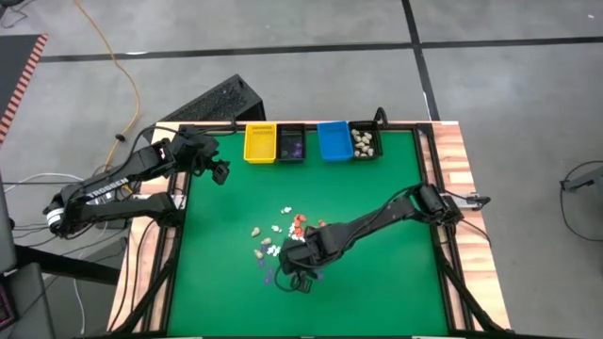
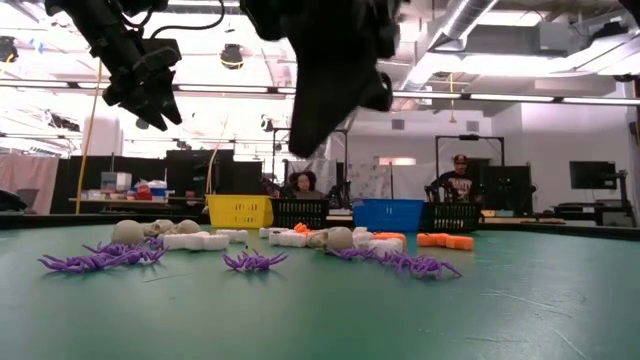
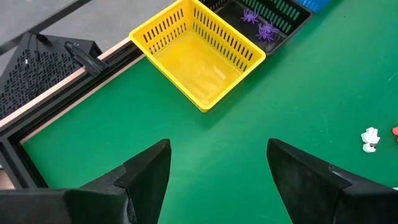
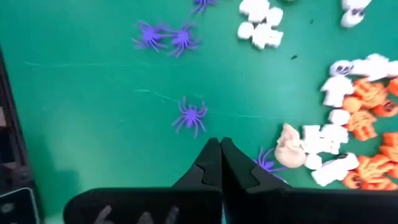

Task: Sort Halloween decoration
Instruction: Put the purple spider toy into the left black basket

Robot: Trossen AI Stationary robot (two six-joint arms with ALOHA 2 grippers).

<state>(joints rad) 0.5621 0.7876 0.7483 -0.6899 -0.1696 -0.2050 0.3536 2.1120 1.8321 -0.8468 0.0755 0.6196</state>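
Observation:
The Halloween decoration [image 1: 283, 234] lies scattered on the green mat at mid-table: purple spiders [image 4: 189, 116], white ghosts [image 4: 261, 28], orange pumpkins [image 4: 367, 93] and cream skulls [image 4: 289, 149]. My right gripper [image 4: 217, 152] hangs shut above the near side of the pile [image 1: 298, 276], clear of the mat, with nothing showing between its fingers. One spider lies just ahead of its tips; another [image 4: 266, 162] is partly hidden beside them. My left gripper [image 3: 217, 177] stands open in the air at the far left [image 1: 217, 169], close to the yellow bin [image 3: 199, 53].
Four bins stand in a row at the far edge: yellow [image 1: 260, 142], black [image 1: 290, 143] with purple spiders inside, blue [image 1: 334, 140], and black [image 1: 365, 141] with cream skulls. Bare green mat lies to the left and right of the pile. People sit beyond the table [image 2: 300, 185].

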